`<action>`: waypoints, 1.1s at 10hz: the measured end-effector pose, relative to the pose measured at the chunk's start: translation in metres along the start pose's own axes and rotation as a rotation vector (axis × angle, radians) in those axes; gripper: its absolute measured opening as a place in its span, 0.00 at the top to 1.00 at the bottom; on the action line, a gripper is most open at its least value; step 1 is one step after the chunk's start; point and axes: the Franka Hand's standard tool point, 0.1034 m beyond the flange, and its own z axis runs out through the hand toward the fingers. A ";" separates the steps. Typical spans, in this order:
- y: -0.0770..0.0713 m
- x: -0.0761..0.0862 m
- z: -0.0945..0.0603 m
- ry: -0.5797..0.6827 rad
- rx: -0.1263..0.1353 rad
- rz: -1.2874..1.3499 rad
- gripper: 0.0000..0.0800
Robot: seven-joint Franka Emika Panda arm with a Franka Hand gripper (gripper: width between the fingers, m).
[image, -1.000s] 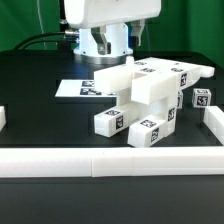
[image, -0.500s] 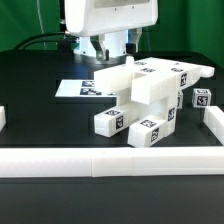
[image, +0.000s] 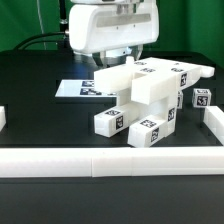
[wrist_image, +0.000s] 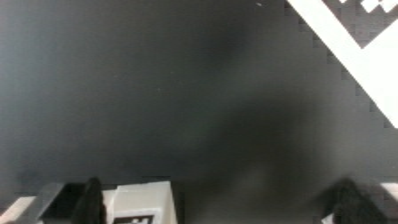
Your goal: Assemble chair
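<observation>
The chair's glossy white pieces (image: 150, 95) lie clustered right of the table's middle. A flat slab (image: 125, 78) rests on top, and short tagged posts (image: 112, 121) (image: 150, 132) stick out toward the front. A small tagged block (image: 201, 98) stands apart at the exterior view's right. My gripper (image: 118, 55) hangs above and behind the cluster, its white hand filling the top of that view. In the wrist view the gripper (wrist_image: 222, 200) is open, its fingers wide apart and holding nothing. A white tagged piece (wrist_image: 143, 200) shows below, close to one finger (wrist_image: 80, 195). The marker board's white edge (wrist_image: 356, 45) crosses one corner.
The marker board (image: 80, 88) lies flat on the black table at the exterior view's left of the cluster. A low white rail (image: 110, 160) runs along the front, with further sections at the right (image: 212, 125) and left (image: 3, 118). Cables sit behind the arm.
The hand has come down and grown larger in the exterior view, now covering the arm's base behind it. The chair pieces have not moved, and the jaws stay open.
</observation>
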 end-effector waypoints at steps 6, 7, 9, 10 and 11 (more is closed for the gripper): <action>-0.007 0.019 0.011 -0.006 0.004 0.046 0.19; -0.006 0.026 0.012 -0.002 0.003 0.065 0.19; 0.002 0.046 0.010 0.008 -0.005 0.083 0.19; 0.007 0.054 0.009 0.011 -0.005 0.092 0.19; 0.014 0.065 0.008 0.015 -0.006 0.108 0.19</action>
